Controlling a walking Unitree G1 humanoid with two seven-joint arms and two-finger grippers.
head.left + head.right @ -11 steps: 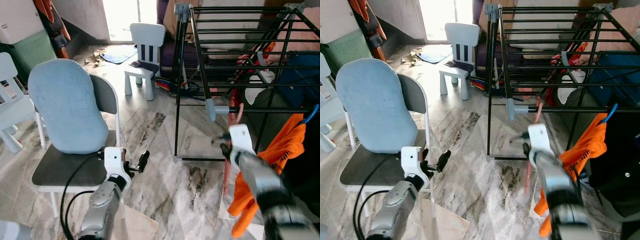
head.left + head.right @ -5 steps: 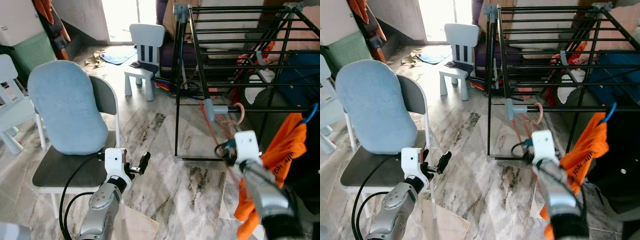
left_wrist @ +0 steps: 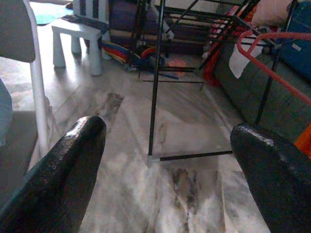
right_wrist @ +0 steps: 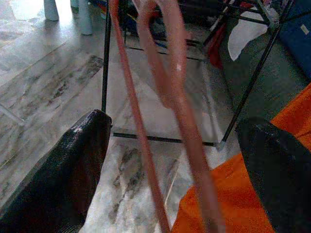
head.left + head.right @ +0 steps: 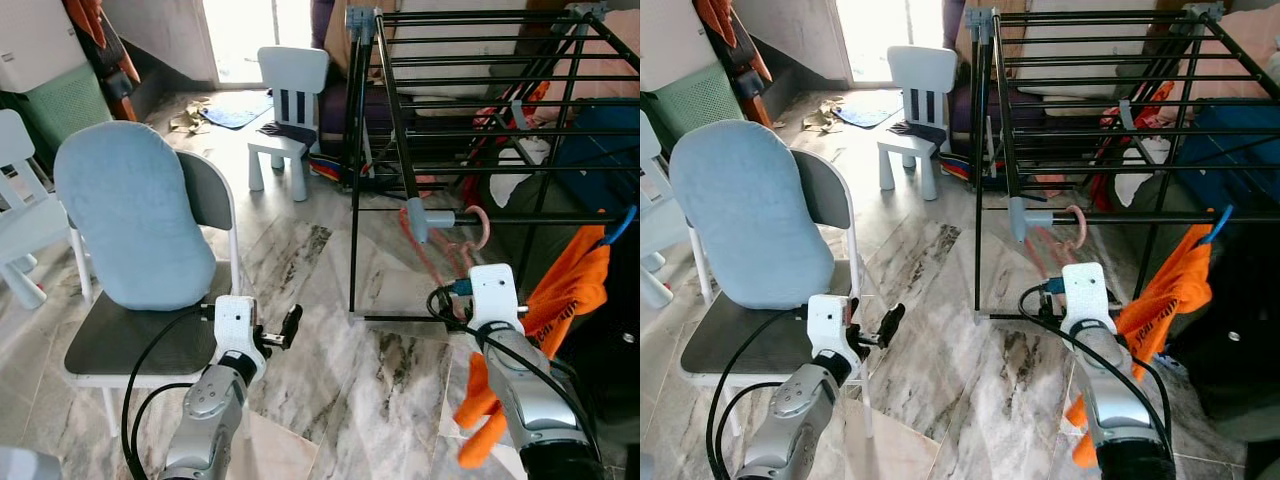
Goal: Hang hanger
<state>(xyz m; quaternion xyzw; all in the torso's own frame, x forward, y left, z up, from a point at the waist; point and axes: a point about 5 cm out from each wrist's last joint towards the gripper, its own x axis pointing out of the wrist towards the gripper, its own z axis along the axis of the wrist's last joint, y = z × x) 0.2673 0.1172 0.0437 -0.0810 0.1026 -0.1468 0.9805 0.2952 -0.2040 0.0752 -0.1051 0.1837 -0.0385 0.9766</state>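
Right gripper (image 4: 175, 160) hangs with fingers spread apart, just below the pink hanger (image 5: 478, 226) hooked on the drying rack (image 5: 400, 120) rail. Left gripper (image 3: 165, 160) is also spread, idle beside the chair (image 5: 140, 230).

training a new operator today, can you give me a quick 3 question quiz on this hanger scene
1. True or false: the pink hanger has its hook over a rail of the black drying rack.
2. Multiple choice: what hangs on the rack next to the right end effector? A) a blue towel B) an orange garment C) a white shirt
3. Fill in: the left end effector hovers low near the chair with the light ____ cushion.

Key: 1 true. 2 B. 3 blue.
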